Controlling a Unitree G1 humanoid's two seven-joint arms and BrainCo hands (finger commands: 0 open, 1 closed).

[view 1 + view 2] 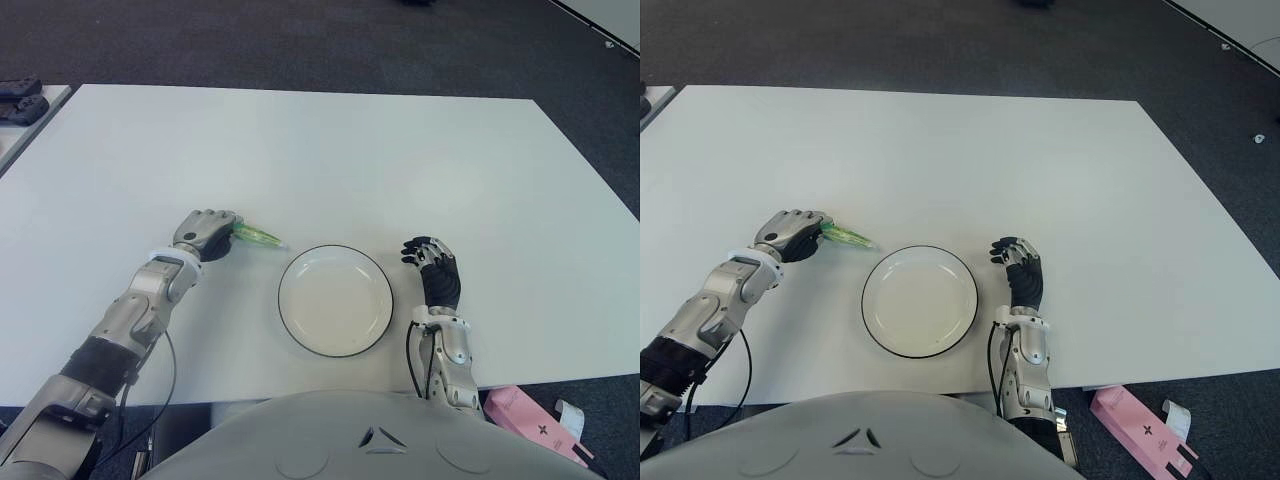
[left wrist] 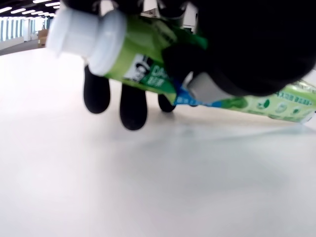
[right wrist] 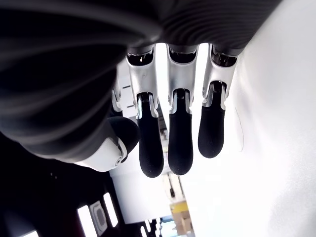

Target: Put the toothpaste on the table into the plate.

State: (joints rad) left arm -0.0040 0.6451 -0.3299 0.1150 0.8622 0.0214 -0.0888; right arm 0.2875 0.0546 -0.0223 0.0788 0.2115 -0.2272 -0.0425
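Table (image 1: 330, 150): white, rectangular surface filling most of both eye views; dark carpet floor (image 1: 300, 40) beyond its far edge.
Plate (image 1: 335, 300): white, round, dark rim, lying flat on the table near the front edge, directly before the robot; nothing lies in it.
Toothpaste (image 1: 257, 236): green tube held in the left hand; its flat tail end projects from the hand toward 4 o'clock, pointing at the plate rim. The tail stops just short of the rim, at about 10 o'clock from the plate centre. The tube is not in the plate.
Toothpaste, left wrist view (image 2: 148, 64): white cap at one end, green printed body; the tube is tilted, its tail end touching the table surface below it.
Left hand (image 1: 205, 235): at 9 to 10 o'clock of the plate, just beside it. Fingers (image 2: 133, 106) curled around the tube body, thumb pressing from the opposite side; grasp is clamped on the toothpaste.
Right hand (image 1: 432, 268): idle, shows at 3 o'clock of the plate, close to its rim. Contact with the table cannot be told.
Right hand fingers (image 3: 180, 148): extended, side by side, slightly bent, enclosing nothing.
Pink box (image 1: 535, 425): on the floor past the front table edge, at 5 o'clock of the right hand.
Dark objects (image 1: 20, 100): on a neighbouring surface at the far left edge; type cannot be told.
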